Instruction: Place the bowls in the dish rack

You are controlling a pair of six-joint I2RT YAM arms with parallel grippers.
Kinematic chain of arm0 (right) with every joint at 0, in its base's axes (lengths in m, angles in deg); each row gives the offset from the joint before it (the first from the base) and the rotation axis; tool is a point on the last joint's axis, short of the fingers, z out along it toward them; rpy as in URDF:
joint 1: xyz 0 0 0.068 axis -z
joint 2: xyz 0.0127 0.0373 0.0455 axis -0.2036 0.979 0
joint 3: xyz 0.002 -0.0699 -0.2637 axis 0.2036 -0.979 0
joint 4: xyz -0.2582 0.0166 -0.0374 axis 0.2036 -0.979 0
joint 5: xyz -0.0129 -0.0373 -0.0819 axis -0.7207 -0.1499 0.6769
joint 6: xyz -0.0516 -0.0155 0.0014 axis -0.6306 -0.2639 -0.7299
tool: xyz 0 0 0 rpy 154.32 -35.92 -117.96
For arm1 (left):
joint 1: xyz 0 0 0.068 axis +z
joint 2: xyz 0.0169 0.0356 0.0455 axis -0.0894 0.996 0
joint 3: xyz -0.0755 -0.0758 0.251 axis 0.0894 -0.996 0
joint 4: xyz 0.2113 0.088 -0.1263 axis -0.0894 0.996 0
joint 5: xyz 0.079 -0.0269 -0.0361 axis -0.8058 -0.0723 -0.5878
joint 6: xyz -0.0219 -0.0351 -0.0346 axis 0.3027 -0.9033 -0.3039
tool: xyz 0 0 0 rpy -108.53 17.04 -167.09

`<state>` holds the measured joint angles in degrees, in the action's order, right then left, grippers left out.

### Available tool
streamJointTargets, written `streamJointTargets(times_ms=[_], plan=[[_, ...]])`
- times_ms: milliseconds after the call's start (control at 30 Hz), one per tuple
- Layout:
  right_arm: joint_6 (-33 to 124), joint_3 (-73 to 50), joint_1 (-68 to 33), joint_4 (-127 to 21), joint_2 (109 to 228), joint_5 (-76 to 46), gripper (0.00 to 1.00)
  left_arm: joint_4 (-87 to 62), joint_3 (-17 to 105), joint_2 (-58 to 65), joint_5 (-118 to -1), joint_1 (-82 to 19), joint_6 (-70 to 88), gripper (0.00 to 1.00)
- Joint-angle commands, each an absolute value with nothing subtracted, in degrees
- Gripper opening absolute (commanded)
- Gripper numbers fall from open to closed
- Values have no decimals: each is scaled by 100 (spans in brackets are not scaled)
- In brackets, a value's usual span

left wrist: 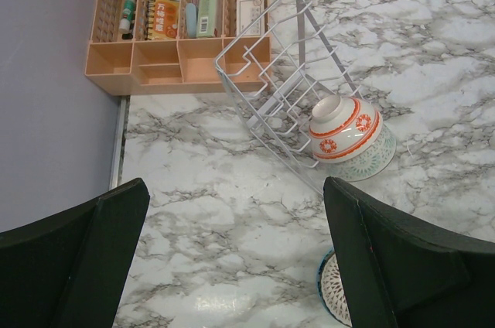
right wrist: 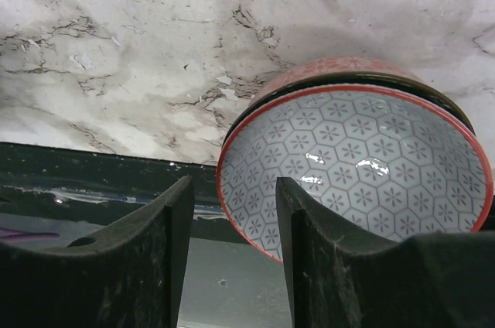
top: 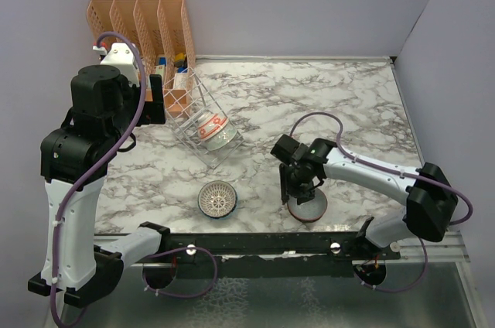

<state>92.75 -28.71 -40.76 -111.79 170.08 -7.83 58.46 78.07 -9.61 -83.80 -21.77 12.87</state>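
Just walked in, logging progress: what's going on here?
The right arm's tool is open, its fingers straddling the rim of the grey-white red-rimmed bowl. Two patterned bowls already sit in the silvery wire dish rack. The white lattice bowl waits on the marble table; the left tool hovers open.

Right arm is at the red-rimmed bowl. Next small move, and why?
Probably close the right hand on the red-rimmed bowl. The wrist view shows its rim in the gap between the fingers, one outside the bowl and one over the inside, with space left beside the rim, so it is not yet gripped. Lift only after that.
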Motion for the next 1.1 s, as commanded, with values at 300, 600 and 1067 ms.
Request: streamJointTargets(times_ms=[300, 600, 1067], plan=[[8906, -2974, -4257, -10887, 17254, -1138, 35, 5793, 7759, -1052, -8446, -2221, 1332, 99], [8840, -2945, -4261, -11013, 17167, -1116, 18, 5793, 7697, -1124, -8446, -2221, 1328, 99], [8783, -1603, -4266, -11930, 17108, -444, 1, 5785, 7649, -1254, -8433, -2222, 1314, 99]])
